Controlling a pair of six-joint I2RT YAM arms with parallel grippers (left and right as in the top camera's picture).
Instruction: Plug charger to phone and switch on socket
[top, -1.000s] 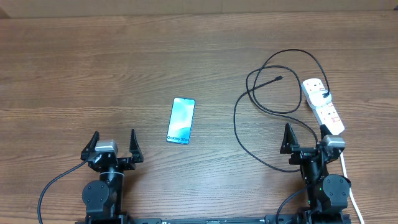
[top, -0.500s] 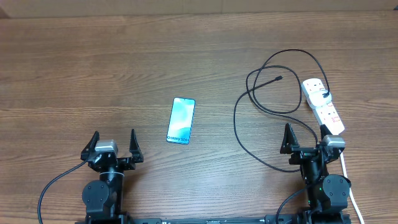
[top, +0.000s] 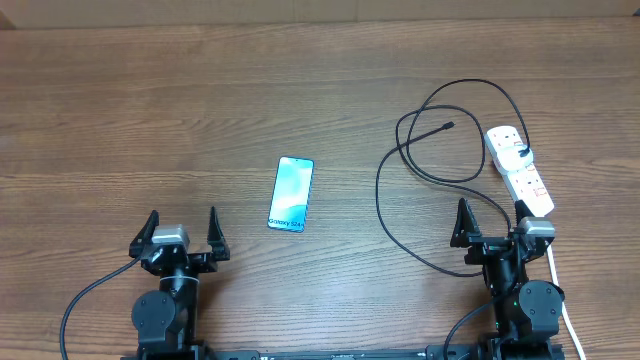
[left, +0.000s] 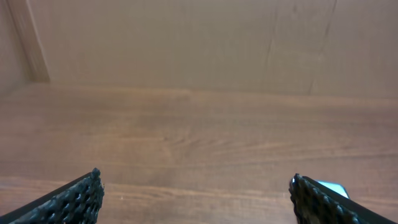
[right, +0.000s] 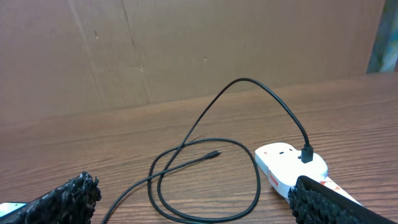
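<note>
End effectors (top: 183, 214) (top: 490, 205) spread empty; charger (top: 378, 190) plugged into socket (top: 520, 168).

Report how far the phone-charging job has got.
Done: the charger already looks plugged into the power strip. In hand: nothing; the left claw and right claw sit open and empty at the near edge. Left: its loose tip lies on the table, apart from the phone, so plugging in and switching on likely remain.

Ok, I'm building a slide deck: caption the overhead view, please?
Open, empty left gripper and right gripper; phone lies alone, charger loops from the socket, tip apart from the phone.
</note>
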